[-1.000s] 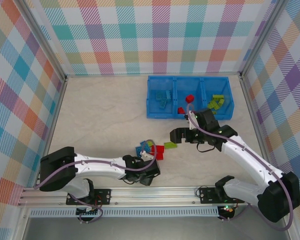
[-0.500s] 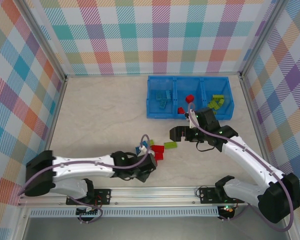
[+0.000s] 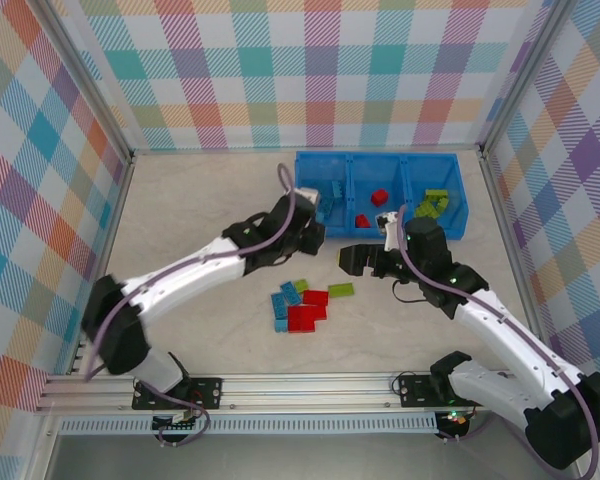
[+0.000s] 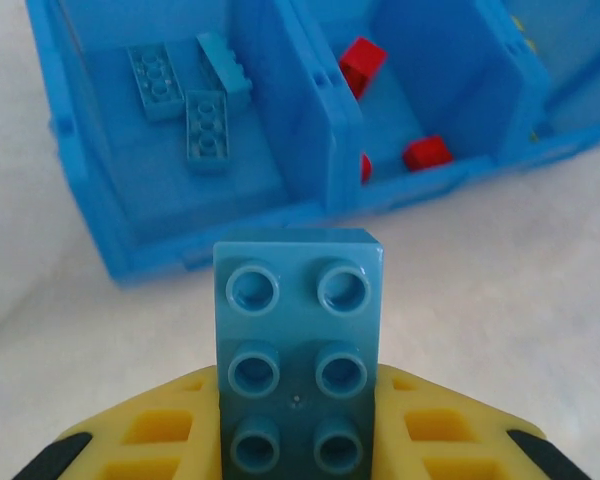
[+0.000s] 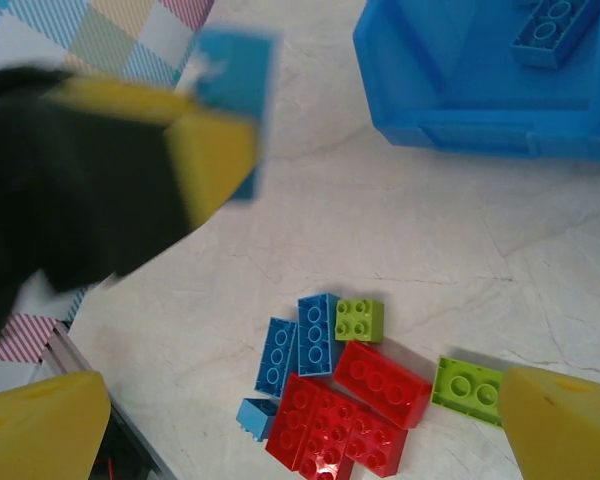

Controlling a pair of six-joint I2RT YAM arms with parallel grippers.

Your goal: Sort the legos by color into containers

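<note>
At the bin's near left corner: the left gripper (image 4: 298,440) is closed narrowly on a light blue brick (image 4: 298,350), which is held above the table (image 3: 200,220) just short of the bin (image 3: 378,156).
Held brick, from the left wrist: six studs in two rows are seen, with yellow fingers (image 4: 150,430) pressed against both long sides.
Held brick, from the right wrist: it is seen blurred, edge-on, jutting from the yellow pad.
Right gripper (image 3: 358,260): it is hung over the table between the bin and the loose pile, its fingers (image 5: 40,425) spread wide with nothing gripped.
Left compartment: three light blue bricks (image 4: 205,130) are seen lying on the floor from the left wrist.
Middle compartment: two red bricks (image 4: 427,152) are made out clearly, one near the front wall and one further back.
Right compartment: lime green bricks (image 3: 432,205) are seen from the top camera.
Loose pile (image 3: 300,305): from above it is read as a tight cluster of blue, red and green.
Loose pile, from the right wrist: two blue bars (image 5: 317,333) side by side, a small blue piece (image 5: 255,415), a green square (image 5: 360,320) and red bricks (image 5: 383,383) packed together are picked out.
Green bar (image 5: 467,388): it is laid just beside the red bricks, on the right gripper's side.
Surroundings: the table is enclosed by plaid panels (image 3: 280,70).
</note>
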